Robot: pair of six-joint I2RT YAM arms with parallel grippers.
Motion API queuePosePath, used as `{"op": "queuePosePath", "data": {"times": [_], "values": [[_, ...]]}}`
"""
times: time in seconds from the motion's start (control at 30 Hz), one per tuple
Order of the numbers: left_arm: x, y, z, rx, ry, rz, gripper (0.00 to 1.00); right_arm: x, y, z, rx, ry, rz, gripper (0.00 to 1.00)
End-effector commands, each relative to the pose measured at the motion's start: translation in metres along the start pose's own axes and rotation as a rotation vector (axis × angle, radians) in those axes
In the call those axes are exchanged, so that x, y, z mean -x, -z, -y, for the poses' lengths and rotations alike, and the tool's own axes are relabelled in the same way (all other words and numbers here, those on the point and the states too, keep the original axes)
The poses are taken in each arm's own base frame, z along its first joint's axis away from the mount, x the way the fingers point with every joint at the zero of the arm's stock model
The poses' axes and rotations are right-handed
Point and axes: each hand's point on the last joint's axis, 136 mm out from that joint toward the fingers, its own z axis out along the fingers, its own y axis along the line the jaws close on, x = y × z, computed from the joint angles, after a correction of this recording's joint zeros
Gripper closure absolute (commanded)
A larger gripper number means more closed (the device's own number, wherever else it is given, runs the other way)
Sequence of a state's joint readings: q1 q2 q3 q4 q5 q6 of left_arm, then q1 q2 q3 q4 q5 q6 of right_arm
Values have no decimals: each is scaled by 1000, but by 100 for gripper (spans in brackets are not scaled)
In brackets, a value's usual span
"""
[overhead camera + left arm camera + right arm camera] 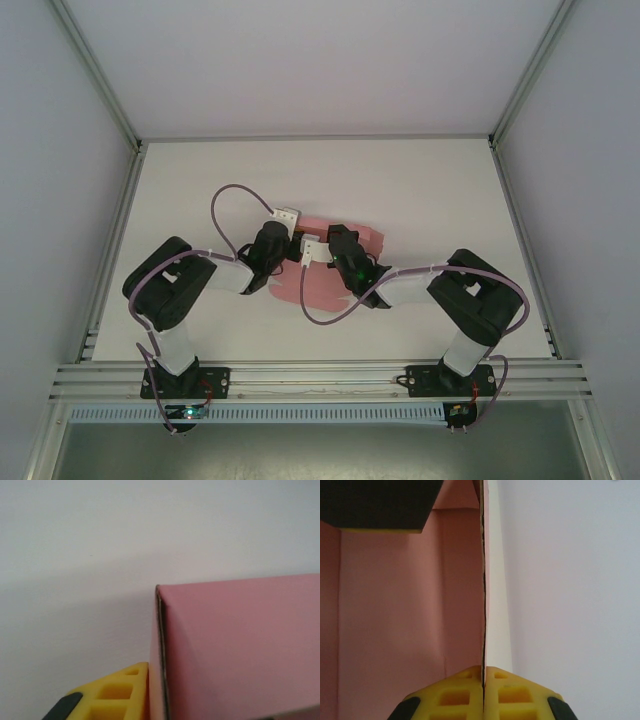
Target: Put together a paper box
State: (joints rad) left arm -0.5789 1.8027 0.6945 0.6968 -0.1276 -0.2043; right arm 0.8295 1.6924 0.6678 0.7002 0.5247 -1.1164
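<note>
The paper box sits at the middle of the table, under and between both wrists, its pink card spreading roughly left to right across my top view. I cannot make out from there how far it is folded.

My right gripper is clenched on it. The two yellow pads meet on a thin upright wall of card, which I see edge-on, running straight away from the fingers up the frame. The hollow of the box lies to the left of that wall, bare table to the right. A dark block with a yellow underside hangs over the hollow at upper left; I take it for the other arm's finger, but I am not sure.

The left gripper is at the box's far-left end. Its wrist camera gives me one yellow finger just against the outer face of a pink corner panel, whose crease stands upright beside it. The partner finger is hidden behind the card, so I cannot tell whether that gripper is clamped or loose.

Judging from this, the next fold turns on the right-hand pinch as the anchor, with the left working the corner.

No brand, label or print shows anywhere; the card is plain
</note>
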Motion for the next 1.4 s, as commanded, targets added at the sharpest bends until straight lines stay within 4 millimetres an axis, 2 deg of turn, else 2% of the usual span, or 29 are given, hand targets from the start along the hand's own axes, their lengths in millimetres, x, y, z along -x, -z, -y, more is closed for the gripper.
{"op": "queuePosePath", "data": {"times": [0.0, 0.23, 0.37, 0.43, 0.6, 0.63, 0.77, 1.07, 1.27, 1.37], "values": [[-39, 0, -53, 250, 0, -111, 92, -22, 9, -39, 137, 52, -67, 100], [-50, 15, -76, 447, -29, -101, 94, -30, 11, -36, 130, 44, -98, 100], [-56, 30, -96, 613, -73, -103, 96, -34, 11, -33, 137, 17, -113, 100], [-59, 35, -101, 636, -47, -94, 100, -36, 10, -32, 139, 7, -118, 100], [-67, 38, -111, 728, -87, -148, 100, -40, 12, -28, 140, 2, -133, 100], [-68, 38, -107, 712, -92, -147, 100, -40, 12, -28, 141, -8, -129, 100], [-65, 53, -119, 819, -46, -106, 100, -44, 12, -26, 129, -6, -144, 100], [-60, 55, -118, 888, -109, -105, 98, -47, 14, -17, 103, -30, -151, 100], [-64, 55, -116, 870, -112, -129, 89, -48, 12, -17, 103, -33, -154, 100], [-68, 53, -112, 826, -82, -137, 82, -46, 13, -19, 110, -34, -145, 100]]}}
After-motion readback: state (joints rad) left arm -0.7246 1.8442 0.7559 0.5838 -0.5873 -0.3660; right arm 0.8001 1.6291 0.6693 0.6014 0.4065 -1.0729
